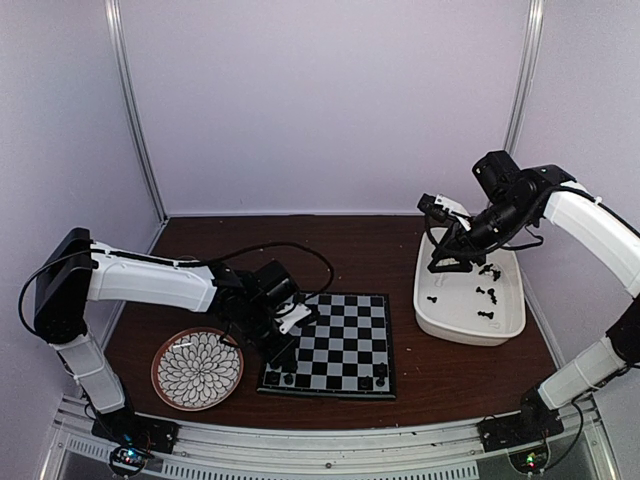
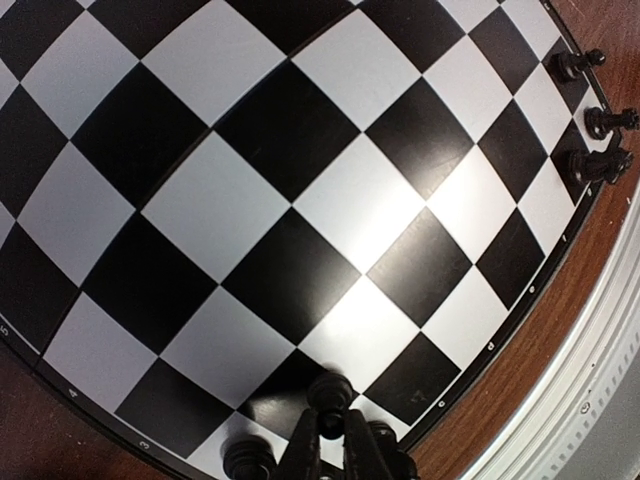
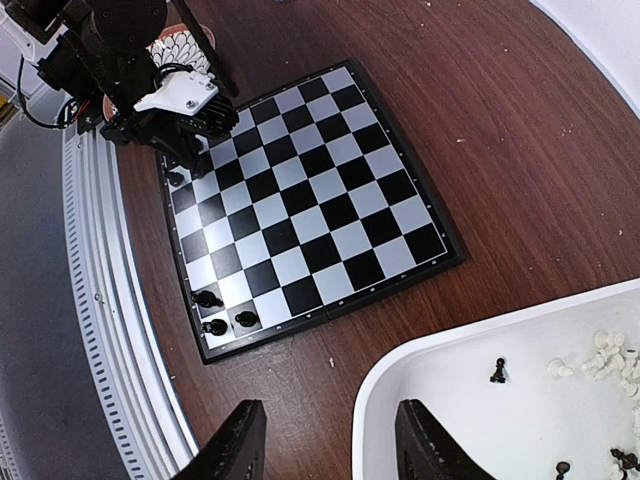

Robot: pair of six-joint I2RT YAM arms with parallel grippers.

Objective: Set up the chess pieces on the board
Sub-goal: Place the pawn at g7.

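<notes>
Top external view, as I watch from the remote desk: the board (image 1: 345, 330), a flat square of black and pale grey checkers inside a thin dark rim, lies at 6 o'clock on the brown table (image 1: 400, 250). A round flower-patterned plate (image 1: 157, 372) sits just beside it at 9 o'clock, and a white tub (image 1: 470, 328) stands apart at 3 o'clock.

Most squares are bare and glossy, catching the light. The few chess pieces (image 3: 214, 326) already on the board are tiny black figurines, each smaller than its square. On the right wrist view I count three of them bunched at the board's 7 o'clock corner.

The left hand (image 2: 330, 415) hangs over the 7 o'clock corner in the top external view. On the left wrist view its fingers (image 2: 302, 440) are pressed together, pinching a round-headed black piece (image 2: 330, 388) that stands upright on the second row in from the edge. More dark figurines stand close on either side of it.

The right hand (image 3: 330, 445) hovers over the near rim of the tub with its fingers spread and nothing between them. Black and white figurines lie loose in the tub, the white ones heaped towards 3 o'clock in the right wrist view.
</notes>
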